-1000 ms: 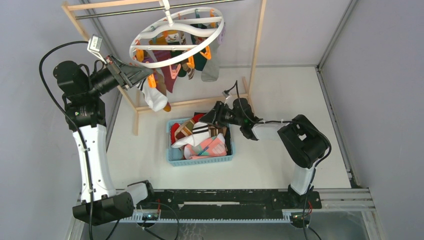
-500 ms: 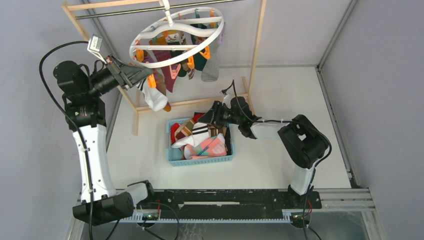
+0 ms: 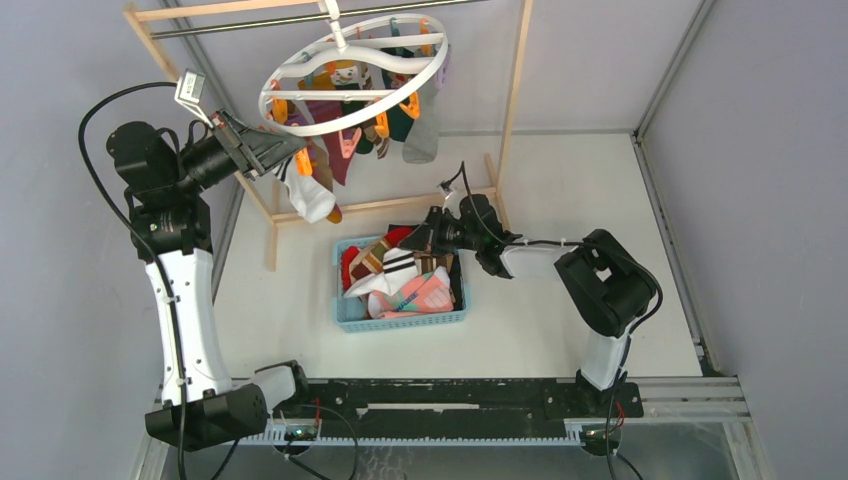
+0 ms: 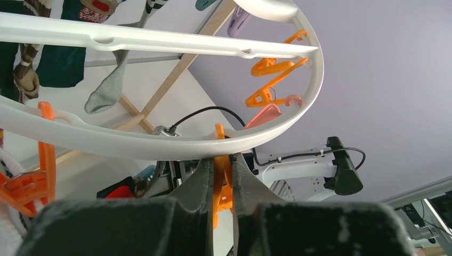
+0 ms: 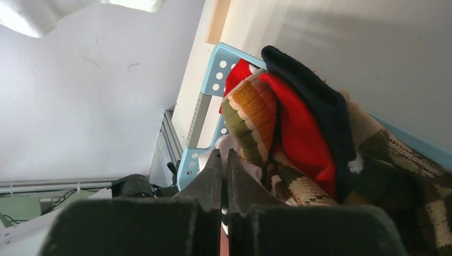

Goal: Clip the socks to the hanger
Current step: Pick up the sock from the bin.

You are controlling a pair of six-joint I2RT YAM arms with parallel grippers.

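Since a sec ago the right pincer [image 3: 418,238] has closed almost on the spot w/ its wrist cocked up. The pile of socks [image 3: 405,285] under it has shifted, and the white one w/ black bands lies more bunched. Left arm: no change.

Most socks lie heaped in the blue basket [image 3: 400,321], mid of the bench [image 3: 570,180]. Several already hang under the hanger [image 3: 350,72], which hangs from about the middle of the wooden rack [image 3: 515,95].

The right pincer is at the basket's far right corner, closed to a slit beside a brown-striped and a red sock. The wrist view doesn't show for sure whether fabric is nipped. The left pincer [image 3: 296,150] is up at the hanger's near-left rim, clamped on an orange clip [image 4: 222,184], prob. squeezing its handles to open the mouth.

Step in hand, as I read it: lift one sock out and take it to that held clip. To do it well:
- Check that only one sock comes up, and shed any extras over the basket.
- Grip near the cuff so an edge stays free.
- Come in from below the ring, keeping off the rack post & the hung ones.
- Feed the cuff deep into the clip mouth before the left lets go.
- Hold the left arm steady, since the ring prob. swings on its hook.
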